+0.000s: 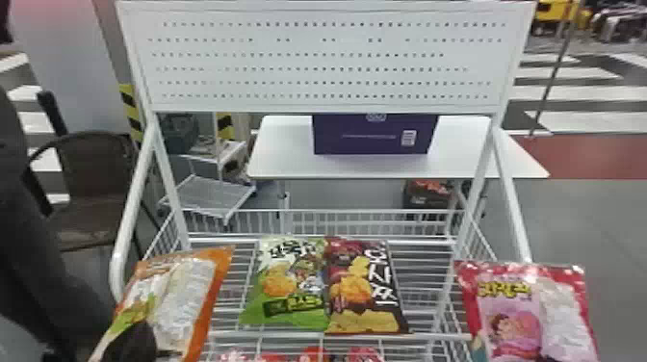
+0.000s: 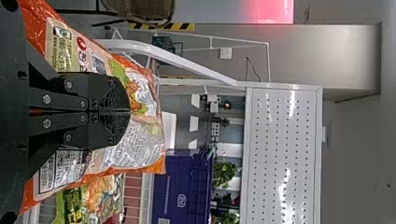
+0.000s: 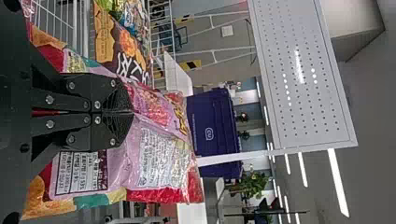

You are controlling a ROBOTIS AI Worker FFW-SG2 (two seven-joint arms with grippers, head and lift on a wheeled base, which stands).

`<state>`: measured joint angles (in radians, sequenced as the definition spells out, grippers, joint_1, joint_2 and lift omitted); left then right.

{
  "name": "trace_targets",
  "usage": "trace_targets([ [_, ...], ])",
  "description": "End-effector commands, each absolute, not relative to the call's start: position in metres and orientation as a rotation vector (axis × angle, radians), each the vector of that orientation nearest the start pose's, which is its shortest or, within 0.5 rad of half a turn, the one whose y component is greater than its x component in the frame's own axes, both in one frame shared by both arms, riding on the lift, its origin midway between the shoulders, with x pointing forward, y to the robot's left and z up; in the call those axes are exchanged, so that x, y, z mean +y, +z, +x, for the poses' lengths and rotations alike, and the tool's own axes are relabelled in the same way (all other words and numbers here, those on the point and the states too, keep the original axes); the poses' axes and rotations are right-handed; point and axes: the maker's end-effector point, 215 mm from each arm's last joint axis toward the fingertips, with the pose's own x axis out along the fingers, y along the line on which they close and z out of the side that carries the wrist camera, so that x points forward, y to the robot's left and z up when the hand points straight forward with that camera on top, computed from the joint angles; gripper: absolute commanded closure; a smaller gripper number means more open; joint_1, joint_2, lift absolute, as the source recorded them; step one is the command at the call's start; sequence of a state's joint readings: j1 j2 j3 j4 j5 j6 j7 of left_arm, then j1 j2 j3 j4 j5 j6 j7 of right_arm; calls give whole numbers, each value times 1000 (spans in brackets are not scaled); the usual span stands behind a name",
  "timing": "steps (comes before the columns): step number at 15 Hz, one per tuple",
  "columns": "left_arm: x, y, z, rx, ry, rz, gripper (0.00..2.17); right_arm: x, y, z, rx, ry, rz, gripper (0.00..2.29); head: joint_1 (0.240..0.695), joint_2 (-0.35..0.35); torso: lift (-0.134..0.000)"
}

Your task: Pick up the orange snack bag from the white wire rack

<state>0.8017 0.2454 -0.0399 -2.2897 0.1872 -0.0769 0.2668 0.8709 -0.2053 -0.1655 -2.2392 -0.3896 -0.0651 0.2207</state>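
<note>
Orange snack bag (image 1: 185, 298) nearest in head view, tilted, at left side of white wire rack (image 1: 134, 192); pick looks done. Left wrist: left gripper (image 2: 128, 111), jaws clenched on it. Right wrist: right gripper (image 3: 130, 111), jaws grasping pink bag (image 3: 159, 161). Remaining, probably: just back clear.

White wire rack (image 1: 433, 335) — green bag (image 1: 284, 289), brown bag (image 1: 361, 293) side by side — red packs (image 1: 315, 355) lower down.

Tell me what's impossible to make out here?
Orange snack bag, lower end: cut off by head view's bottom edge.
Its middle: behind left gripper, left wrist view.
Pink bag, partly: behind right gripper, right wrist view.
Purple box, top: behind white panel, head view.
</note>
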Motion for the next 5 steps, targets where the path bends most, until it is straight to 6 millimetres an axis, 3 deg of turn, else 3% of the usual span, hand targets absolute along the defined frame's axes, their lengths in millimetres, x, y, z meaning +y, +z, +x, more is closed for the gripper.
trace_targets([
  [1, 258, -308, 364, 35, 80, -39, 1862, -262, -334, 341, 104, 204, 137, 2250, 499, 0, 0],
  [5, 258, -308, 364, 35, 80, -39, 1862, -262, -333, 342, 102, 205, 137, 2250, 499, 0, 0],
])
